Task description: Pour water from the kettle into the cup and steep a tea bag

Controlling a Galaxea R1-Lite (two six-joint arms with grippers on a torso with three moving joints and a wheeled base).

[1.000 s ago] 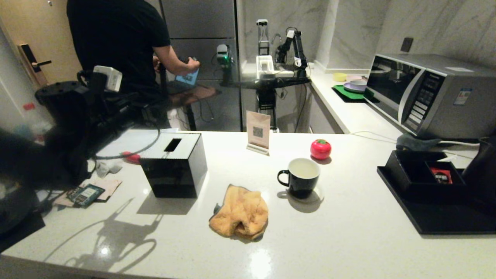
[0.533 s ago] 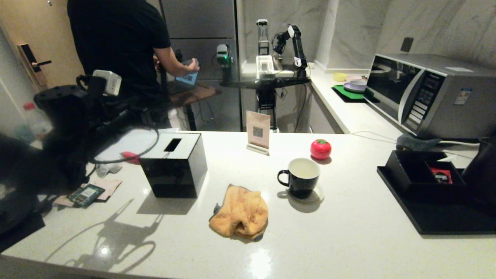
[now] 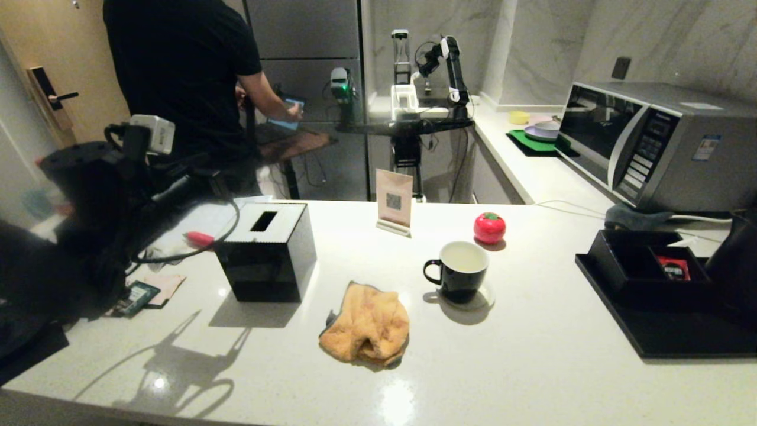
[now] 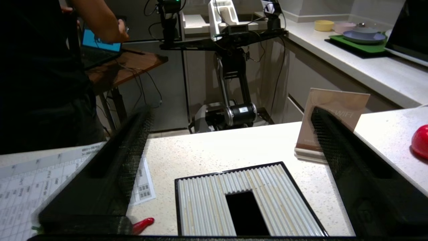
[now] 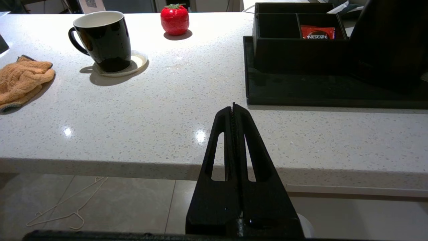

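Observation:
The cup (image 3: 458, 271), a black mug with a white inside, stands on a small coaster at mid-counter; it also shows as the cup (image 5: 102, 40) in the right wrist view. The black kettle (image 3: 736, 260) sits at the far right edge on a black tray, half cut off. My left gripper (image 4: 230, 113) hovers open and empty above the black tissue box (image 4: 247, 201), far left of the cup. My right gripper (image 5: 233, 107) is shut and empty, low in front of the counter's edge. A flat dark green packet (image 3: 135, 294) lies under my left arm; I cannot tell whether it holds a tea bag.
An orange cloth (image 3: 366, 324) lies in front of the cup, a red tomato-shaped object (image 3: 489, 228) behind it, and a card stand (image 3: 394, 201) at the back. A black compartment box (image 3: 644, 266) holds a red sachet. A microwave (image 3: 656, 142) stands far right. A person (image 3: 183, 71) works beyond the counter.
My left arm has shifted a little to the left over the counter's left end, gripper still open. The person's hand and the far robot arm have moved slightly.

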